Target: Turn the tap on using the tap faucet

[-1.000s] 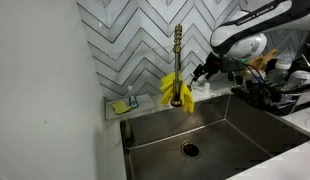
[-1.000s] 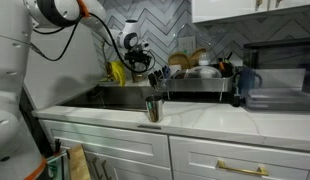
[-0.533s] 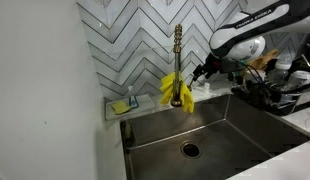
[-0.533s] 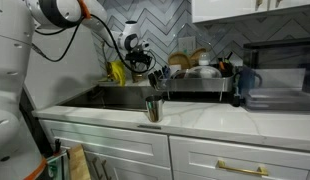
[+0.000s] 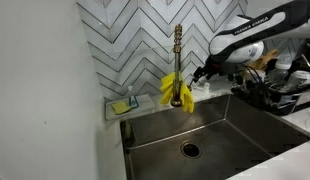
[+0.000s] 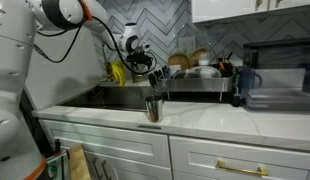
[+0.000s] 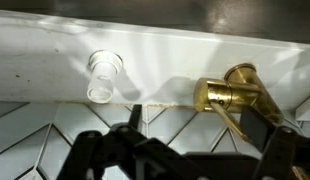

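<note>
Now, tap (image 5: 178, 55): is standing upright behind the sink (image 5: 155, 138), against the chevron tile wall, its ribbed brass neck rising well above everything around it.
Yellow gloves (image 5: 175, 90): are hanging over the lower part of the tap and hiding its base in an exterior view.
Claw (image 5: 198, 73): is hovering near the tap, on the side facing the dish rack (image 5: 280, 98), about level with the top of the gloves. Jaws are standing wide and gripping nothing.
Wrist view: dark fingers (image 7: 105, 150) are spreading along the lower edge. Beyond them a brass lever (image 7: 230, 95) is sitting on the white ledge, with a clear round knob (image 7: 105, 75) beside it. Cannot tell whether a finger is touching the lever.
Drain (image 5: 190, 150): is lying in the basin floor, below and in front of the tap.
Small holder (image 5: 123, 104): is sitting on the ledge on the tap's far side from the claw.
Metal cup (image 6: 153, 108): is standing on the worktop (image 6: 205, 120), well apart from the tap.
</note>
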Available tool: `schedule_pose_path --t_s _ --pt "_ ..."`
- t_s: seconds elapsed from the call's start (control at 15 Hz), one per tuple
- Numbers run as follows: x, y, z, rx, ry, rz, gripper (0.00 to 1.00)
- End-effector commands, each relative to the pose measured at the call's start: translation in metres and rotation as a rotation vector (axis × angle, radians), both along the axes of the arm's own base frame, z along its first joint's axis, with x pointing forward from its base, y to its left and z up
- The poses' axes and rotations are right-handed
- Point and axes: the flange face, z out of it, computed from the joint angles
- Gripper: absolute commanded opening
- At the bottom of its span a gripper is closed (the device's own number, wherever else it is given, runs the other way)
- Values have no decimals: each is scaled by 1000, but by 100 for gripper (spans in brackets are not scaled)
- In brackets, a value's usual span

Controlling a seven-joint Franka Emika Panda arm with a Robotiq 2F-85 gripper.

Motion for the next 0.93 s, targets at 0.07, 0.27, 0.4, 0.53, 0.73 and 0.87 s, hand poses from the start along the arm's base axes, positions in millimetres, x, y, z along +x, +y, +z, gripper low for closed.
schedule_pose_path --t_s 0.07,0.27,0.4,0.53,0.73,0.87 --pt "2 6 -1 10 -27 -15 100" --pt "1 8 -5 2 9 -13 100" --pt "0 8 -7 -5 21 -15 100" --pt "0 12 -7 14 11 -7 100" --pt "1 16 -3 31 -11 -17 100" --pt "3 17 0 43 -23 -32 100"
